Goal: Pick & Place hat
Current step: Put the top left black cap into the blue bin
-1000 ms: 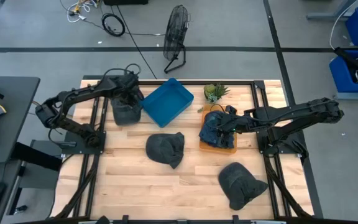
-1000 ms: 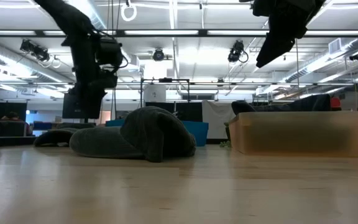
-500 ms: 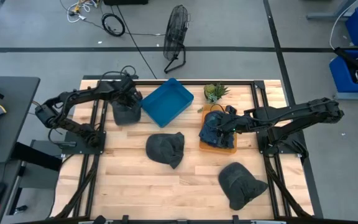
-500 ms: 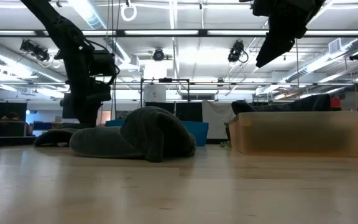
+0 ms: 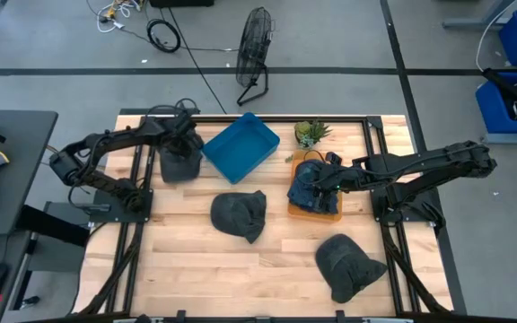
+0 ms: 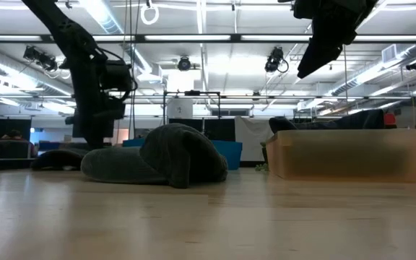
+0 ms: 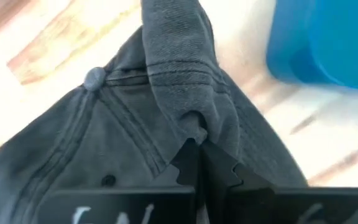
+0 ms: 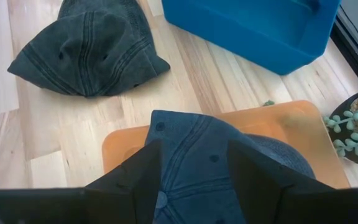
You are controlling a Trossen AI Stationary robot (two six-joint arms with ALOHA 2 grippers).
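We are looking at four hats. A dark grey hat [image 5: 179, 162] is lying at the back left of the table, just beside the blue bin [image 5: 240, 145] — its cloth is bunching up into a fold [image 7: 188, 93]. Another grey hat [image 5: 240, 213] is sitting in the middle of the table, all slumped. A third grey hat [image 5: 346, 265] is lying near the front right. A blue hat [image 8: 197, 158] is resting in the orange tray [image 8: 294, 127] — its top is facing up.
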